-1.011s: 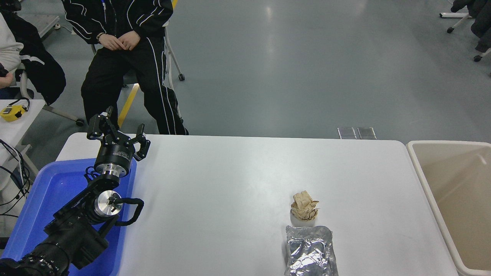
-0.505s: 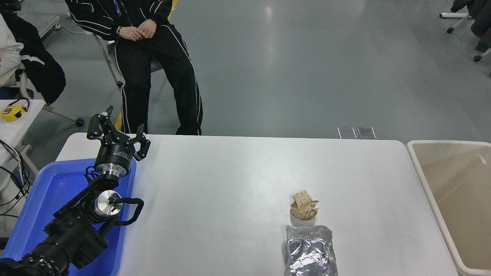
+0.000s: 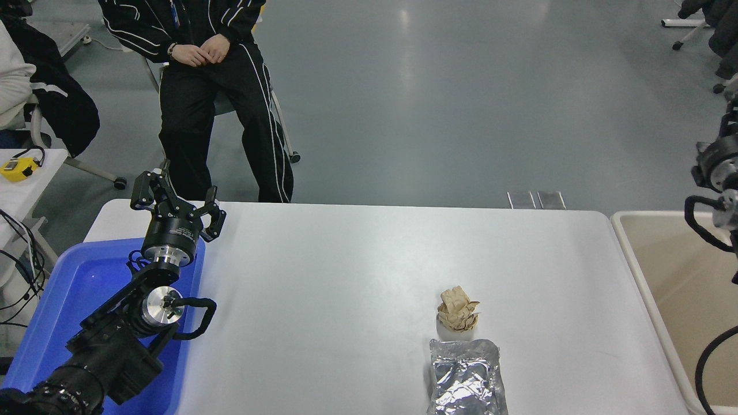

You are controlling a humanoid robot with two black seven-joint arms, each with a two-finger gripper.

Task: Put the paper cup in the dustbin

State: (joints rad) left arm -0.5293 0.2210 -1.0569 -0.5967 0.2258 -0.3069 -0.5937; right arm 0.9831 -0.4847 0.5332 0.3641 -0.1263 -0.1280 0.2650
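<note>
No paper cup shows anywhere on the table; it is out of view. The beige dustbin stands against the table's right end, cut off by the picture's right edge. My right arm comes in at the right edge, above the dustbin's far corner. Only its wrist and a cable show; the gripper end is cut off by the edge. My left gripper is parked at the far left over the table's back edge, open and empty.
A crumpled tan paper wad and a silver foil pouch lie at the front right of the white table. A blue tray sits under my left arm. A person in black sits beyond the far edge.
My right arm has come into view at the right edge above the dustbin; it was out of view before. The seated person shifted their legs. The left arm has not moved.
</note>
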